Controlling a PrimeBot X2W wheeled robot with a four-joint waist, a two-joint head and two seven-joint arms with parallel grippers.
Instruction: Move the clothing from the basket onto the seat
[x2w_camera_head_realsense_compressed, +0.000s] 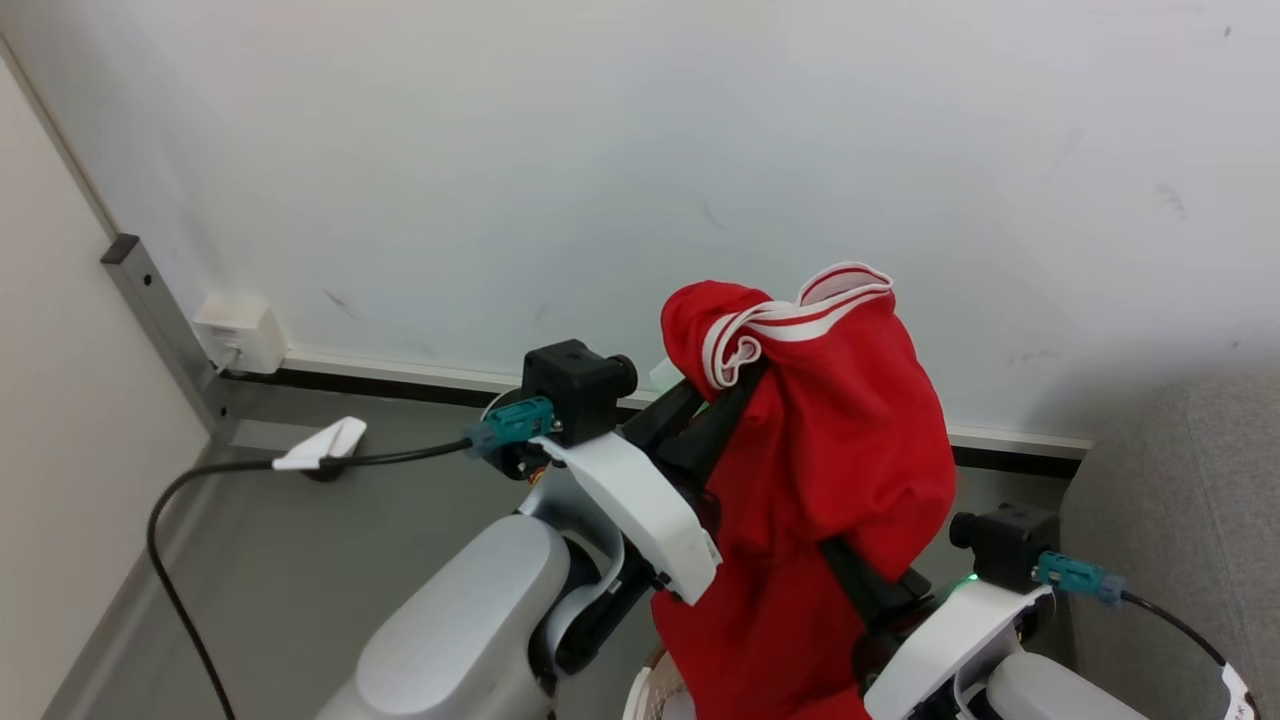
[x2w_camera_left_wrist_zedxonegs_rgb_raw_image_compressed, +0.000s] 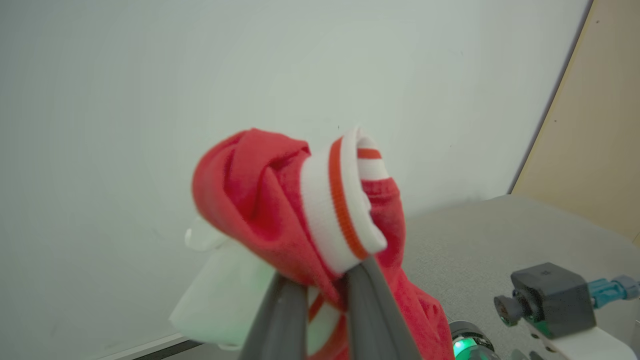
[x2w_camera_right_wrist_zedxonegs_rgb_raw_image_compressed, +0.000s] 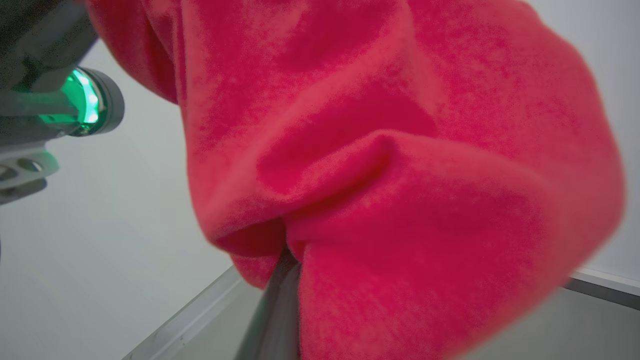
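A plain white wall (x2w_camera_head_realsense_compressed: 640, 150) was met at its foot by a dark skirting strip (x2w_camera_head_realsense_compressed: 400, 385) and a grey floor (x2w_camera_head_realsense_compressed: 300, 560). A white socket box (x2w_camera_head_realsense_compressed: 240, 332) was fixed low on the wall at the left, and a black cable (x2w_camera_head_realsense_compressed: 170, 520) was hung in the air from the left gripper's camera. The grey woven seat (x2w_camera_head_realsense_compressed: 1180, 500) was seen at the right edge of the head view. The red clothing (x2w_camera_head_realsense_compressed: 840, 450) was held up in the air in front of the wall, just left of the seat and clear of it. Its lower end was hung over a small visible part of the basket (x2w_camera_head_realsense_compressed: 640, 702) at the bottom edge. The left gripper (x2w_camera_left_wrist_zedxonegs_rgb_raw_image_compressed: 325, 285) was closed almost fully, and the garment's white band with its red stripe was pinched between the two fingers. The right gripper (x2w_camera_right_wrist_zedxonegs_rgb_raw_image_compressed: 287, 255) was closed lower down, with a fold of red fabric gathered at its fingertips and draped over them.
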